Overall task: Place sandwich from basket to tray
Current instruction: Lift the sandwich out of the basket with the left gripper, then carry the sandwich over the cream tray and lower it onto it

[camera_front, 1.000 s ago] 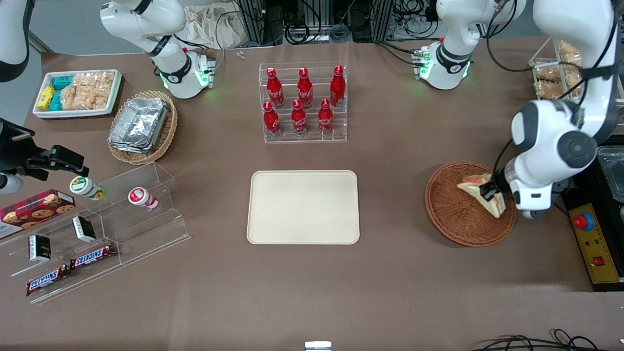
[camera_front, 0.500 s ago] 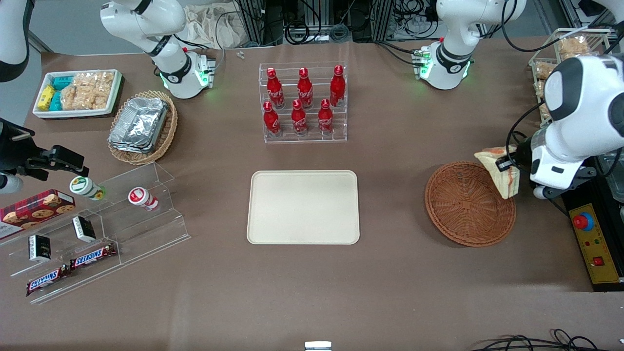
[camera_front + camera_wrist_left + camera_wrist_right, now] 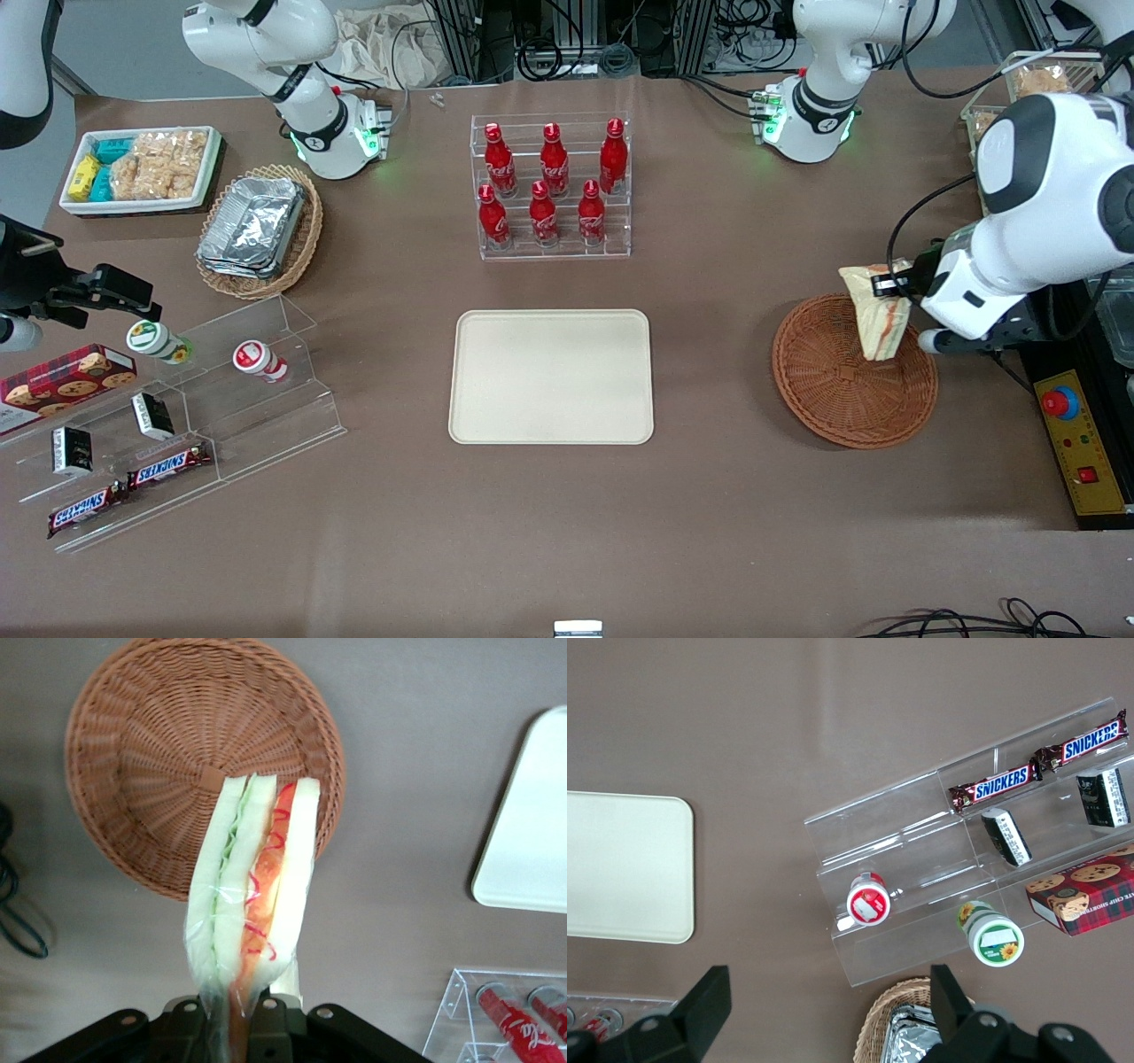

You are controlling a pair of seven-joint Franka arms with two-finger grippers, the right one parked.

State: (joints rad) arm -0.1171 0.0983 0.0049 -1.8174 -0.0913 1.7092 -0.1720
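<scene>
The sandwich (image 3: 875,310), a plastic-wrapped wedge of white bread with green and red-orange filling (image 3: 252,904), hangs in the air over the reddish-brown wicker basket (image 3: 842,394). My left gripper (image 3: 897,285) is shut on its upper end, holding it clear of the basket's weave (image 3: 159,753). The basket holds nothing else. The cream tray (image 3: 551,376) lies flat at the table's middle, bare, well away toward the parked arm's end from the basket; its rounded corner (image 3: 532,833) shows in the left wrist view.
A clear rack of red cola bottles (image 3: 551,188) stands farther from the front camera than the tray. A yellow control box with a red button (image 3: 1074,439) sits at the working arm's end. A tan basket of foil containers (image 3: 259,230) and a clear snack stand (image 3: 177,416) lie toward the parked arm's end.
The gripper lifted the sandwich out of the basket, then swung it slightly back over the basket toward the tray. The sandwich now hangs more upright.
</scene>
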